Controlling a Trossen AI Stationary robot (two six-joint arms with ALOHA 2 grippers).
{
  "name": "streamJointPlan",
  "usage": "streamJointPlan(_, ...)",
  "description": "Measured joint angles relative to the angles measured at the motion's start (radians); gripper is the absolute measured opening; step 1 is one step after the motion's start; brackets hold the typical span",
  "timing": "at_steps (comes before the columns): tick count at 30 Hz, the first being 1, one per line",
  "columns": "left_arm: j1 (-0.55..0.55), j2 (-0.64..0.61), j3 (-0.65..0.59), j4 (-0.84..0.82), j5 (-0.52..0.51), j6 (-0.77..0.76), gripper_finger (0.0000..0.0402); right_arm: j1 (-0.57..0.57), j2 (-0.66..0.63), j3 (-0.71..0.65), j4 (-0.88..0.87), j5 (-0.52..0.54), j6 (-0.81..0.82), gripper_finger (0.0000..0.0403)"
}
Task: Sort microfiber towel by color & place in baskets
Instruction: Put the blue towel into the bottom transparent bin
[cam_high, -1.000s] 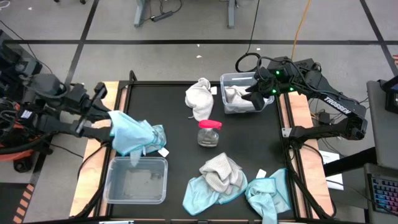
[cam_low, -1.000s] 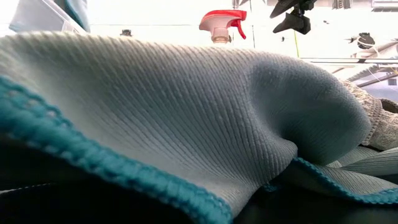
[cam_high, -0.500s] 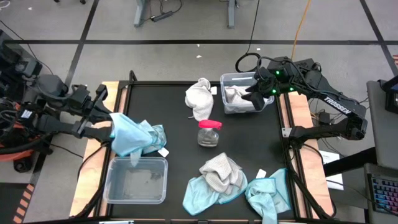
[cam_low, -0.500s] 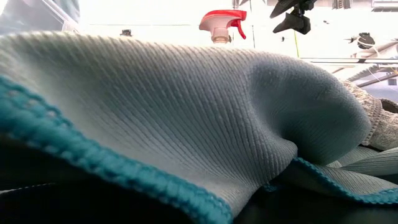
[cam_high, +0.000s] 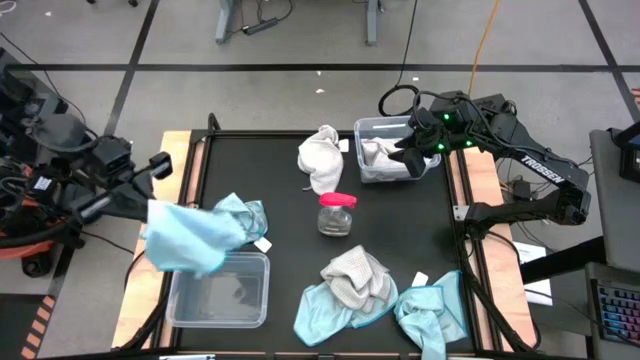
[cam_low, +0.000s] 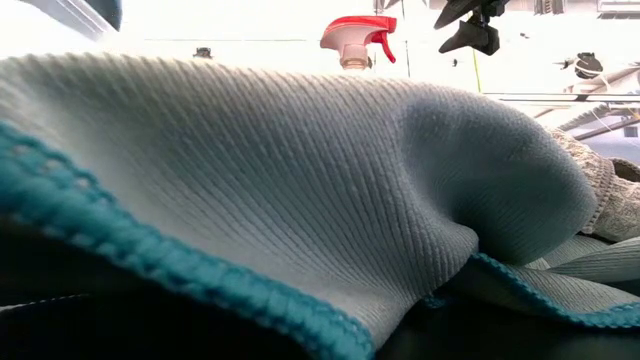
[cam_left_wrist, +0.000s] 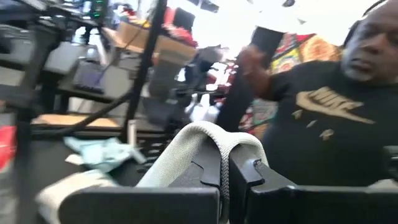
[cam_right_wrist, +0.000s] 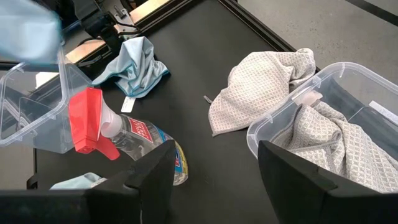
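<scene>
Left tool (cam_high: 150, 205) clamped on light blue towel (cam_high: 185, 235), lifted at desk (cam_high: 290, 215) left edge, just above near-left basket (cam_high: 219, 290). Right tool (cam_high: 408, 158) fingers spread, holding nothing, over far-right basket (cam_high: 372, 128) with grey towel (cam_right_wrist: 326, 140)

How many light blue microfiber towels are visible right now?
4. One light blue microfiber towel hangs from the left gripper; a second lies beside it; a third lies under a grey waffle-weave towel; a fourth at front right. Others may be hidden.
</scene>
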Motion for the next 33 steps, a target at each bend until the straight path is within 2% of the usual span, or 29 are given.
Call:
streamJointPlan(3,0.000,0.000,0.000,0.020,0.021,-0.061,0.0001,0.000,0.000,0.000,0.000,0.000,0.000,0.0219)
streamJointPlan(10,0.000,0.000,0.000,0.018,0.046,-0.094,0.0001,0.000,0.000,0.000,0.000,0.000,0.000,0.0219)
streamJointPlan(20,0.000,0.025,-0.014,-0.135,0.062,-0.105,0.0001,0.000,0.000,0.000,0.000,0.000,0.000,0.0219)
streamJointPlan(26,0.000,0.045,-0.018,-0.129,0.106,-0.148,0.0001,0.000,0.000,0.000,0.000,0.000,0.000,0.0219)
streamJointPlan(33,-0.017,0.045,-0.017,-0.028,0.127,-0.201,0.0001,0.000,0.000,0.000,0.000,0.000,0.000,0.0219)
